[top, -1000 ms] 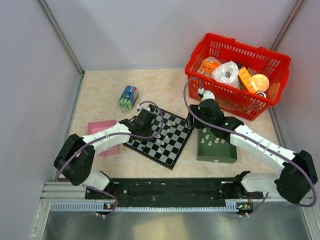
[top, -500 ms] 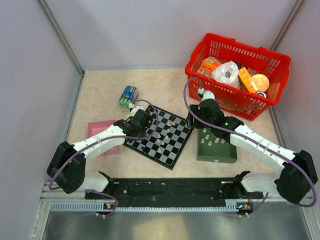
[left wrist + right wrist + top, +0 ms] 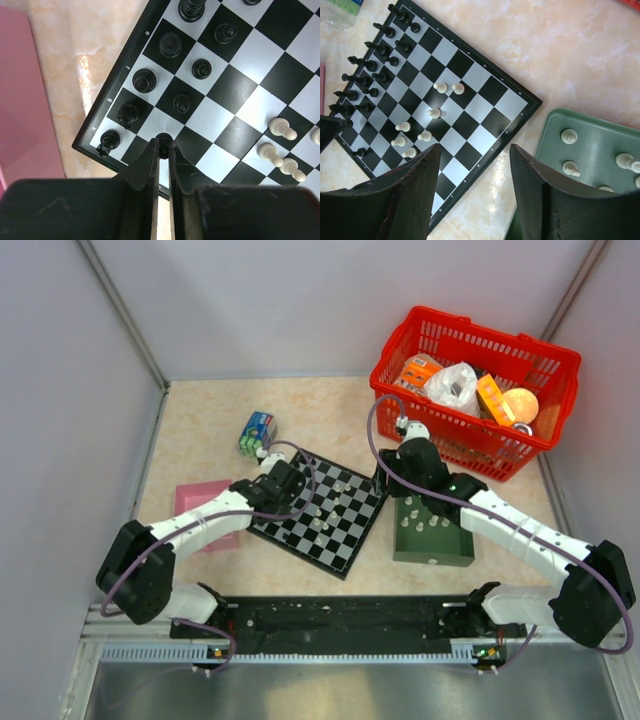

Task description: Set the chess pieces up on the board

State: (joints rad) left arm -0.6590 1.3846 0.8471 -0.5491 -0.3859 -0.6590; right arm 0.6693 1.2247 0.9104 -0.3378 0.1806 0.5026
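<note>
The board (image 3: 352, 532) lies tilted on the table. Dark chess pieces (image 3: 144, 80) stand in two rows along its left edge, and several pale ones (image 3: 280, 129) stand near its middle. My left gripper (image 3: 162, 145) is shut on a small dark piece (image 3: 162, 137) over a square near the board's left corner; in the top view it (image 3: 272, 502) hangs over that edge. My right gripper (image 3: 474, 150) is open and empty, above the board's right edge (image 3: 520, 107) beside the green tray (image 3: 592, 131), which holds more pale pieces (image 3: 568, 135).
A pink tray (image 3: 200, 502) lies left of the board. A small green-and-blue box (image 3: 257, 434) stands behind it. A red basket (image 3: 436, 346) full of items sits at the back right, behind the green tray (image 3: 432, 550).
My left arm has swung left, bringing its gripper back toward the board's left edge. The right arm has not moved.
</note>
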